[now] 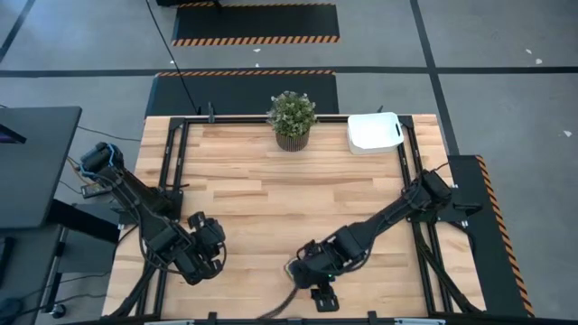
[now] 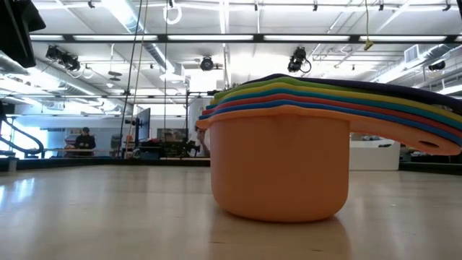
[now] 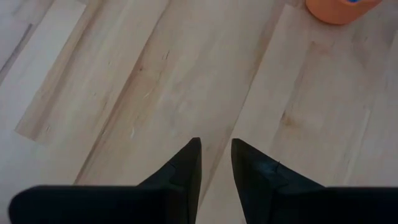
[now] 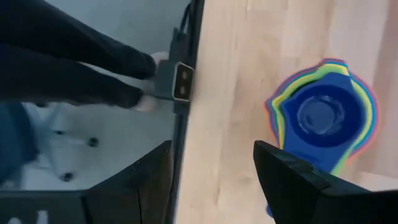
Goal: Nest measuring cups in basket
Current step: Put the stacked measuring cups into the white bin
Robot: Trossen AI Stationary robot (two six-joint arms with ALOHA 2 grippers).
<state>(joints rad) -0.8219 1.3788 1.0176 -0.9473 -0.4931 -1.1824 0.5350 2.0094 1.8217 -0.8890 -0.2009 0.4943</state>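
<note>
Hovering beside nested measuring cups (image 4: 323,118) at near table edge, right gripper (image 4: 211,168) fingers wide apart; left gripper (image 3: 216,163) fingers nearly together; basket (image 1: 374,132) far off.

No readable text, label, brand, number or sign is showing in any of the views. The stacked measuring cups (image 2: 289,155) are showing plain coloured plastic with no legible markings, and the worktop (image 1: 271,199) is carrying no lettering. The striped hazard tape on the floor (image 1: 256,40) is displaying only orange and black bars, not words, and anything in the room behind the worktop is appearing too small to read.
</note>
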